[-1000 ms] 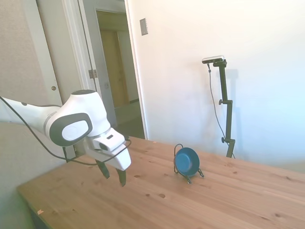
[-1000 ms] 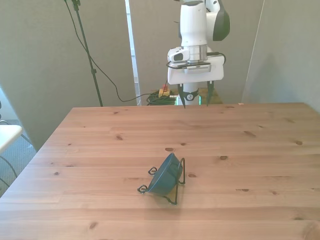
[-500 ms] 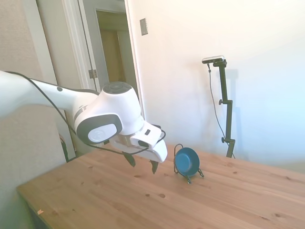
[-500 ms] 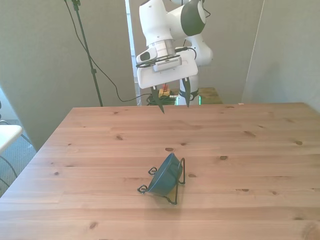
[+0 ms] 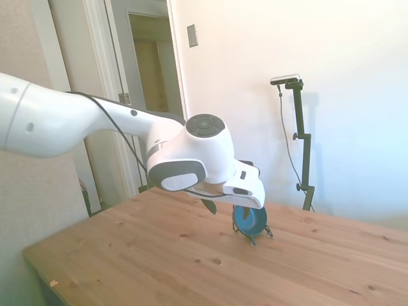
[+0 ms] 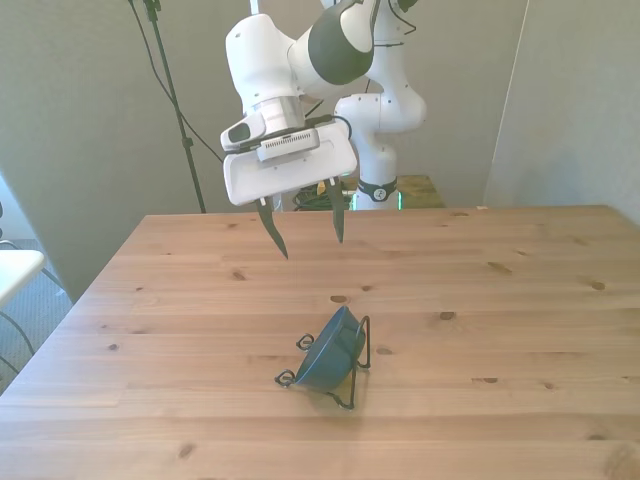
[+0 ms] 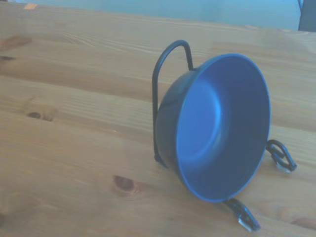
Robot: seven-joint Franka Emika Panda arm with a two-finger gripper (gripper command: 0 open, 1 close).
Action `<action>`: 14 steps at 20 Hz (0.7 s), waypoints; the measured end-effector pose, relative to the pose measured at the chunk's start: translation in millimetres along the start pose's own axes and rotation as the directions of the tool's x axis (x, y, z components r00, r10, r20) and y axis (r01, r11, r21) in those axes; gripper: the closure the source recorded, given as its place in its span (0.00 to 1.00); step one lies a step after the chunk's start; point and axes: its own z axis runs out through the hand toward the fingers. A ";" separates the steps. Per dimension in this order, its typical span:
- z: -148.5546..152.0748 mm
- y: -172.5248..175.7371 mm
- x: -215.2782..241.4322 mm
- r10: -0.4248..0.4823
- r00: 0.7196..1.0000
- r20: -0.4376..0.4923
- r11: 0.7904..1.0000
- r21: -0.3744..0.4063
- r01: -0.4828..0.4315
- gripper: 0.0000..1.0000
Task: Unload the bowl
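Leaning on its edge in a thin black wire stand (image 6: 352, 372), the blue bowl (image 6: 330, 352) sits near the middle of the wooden tabletop (image 6: 500, 330). In the front view the bowl tilts with its rounded underside toward the front view's right and toward the camera, and the stand's upright loop rises just behind it. Two small curled feet of the stand poke out on the front view's left, resting on the wood.

The wrist view shows the bowl (image 7: 217, 126) from its open side: a smooth, plain blue inside, the rim tipped nearly upright, with the wire loop (image 7: 170, 64) curving up against its back. Two wire feet (image 7: 281, 155) stick out below the rim onto the tabletop.

The white arm (image 6: 330, 40) hangs above the far part of the tabletop. Its gripper (image 6: 305, 225) points down, with the two dark fingers (image 6: 273, 232) spread wide and holding nothing. The fingertips hover clear of the wood, well apart from the bowl, which lies nearer the camera and slightly toward the front view's right.

In the side view the gripper's white body (image 5: 245, 191) sits in front of the bowl (image 5: 252, 218) and hides its upper part. One dark finger (image 5: 209, 205) shows beneath the body, just beside the bowl in the picture. The stand's feet (image 5: 261, 234) rest on the tabletop (image 5: 159, 261) below.
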 end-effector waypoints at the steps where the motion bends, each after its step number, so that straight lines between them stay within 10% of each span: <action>1: 7.4 -0.1 5.3 -0.011 1.000 0.004 1.000 -0.005 0.011 0.00; 14: 49.2 -4.9 22.2 -0.169 0.984 0.049 0.984 0.058 0.167 0.00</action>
